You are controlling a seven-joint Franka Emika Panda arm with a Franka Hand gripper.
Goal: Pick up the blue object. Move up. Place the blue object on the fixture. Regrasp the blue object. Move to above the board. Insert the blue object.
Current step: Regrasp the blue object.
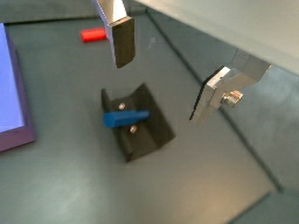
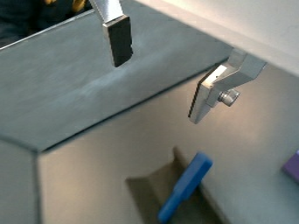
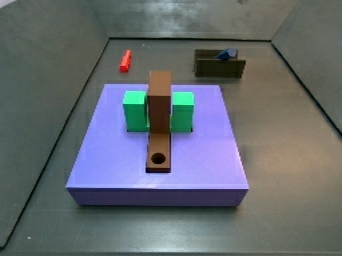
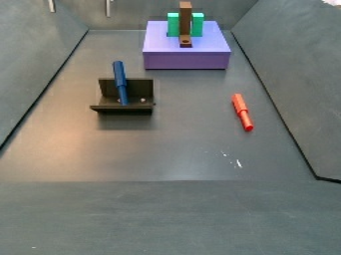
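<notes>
Gripper [image 1: 170, 74] is wide open and holds nothing: in both wrist views the two silver fingers [image 2: 117, 37] stand well apart with nothing between them. It hangs above the fixture [image 1: 142, 133], not touching it. In a side view only the fingertips [image 4: 80, 7] show, at the top edge.

Blue object [image 1: 124, 117] rests in the fixture, leaning against the upright wall; in a side view it stands nearly upright with its top end clear of the wall [image 4: 120, 82]. From the fixture [image 4: 126, 97] in that view, the board [image 4: 186, 50] is at about 1 o'clock, well apart, and the red peg [image 4: 242, 111] at about 3 o'clock, also apart. Brown bar [image 3: 159, 135] with its hole and the green block [image 3: 136, 111] sit on the board [image 3: 201, 165].

Judgement: placing looks done, regrasp is next. The peg looks rigid, light, smooth plastic, so it could slip or tip if nudged. Best hold seems the free upper part above the wall, jaws closing across the narrow sides and leaving the lower end free for insertion.
</notes>
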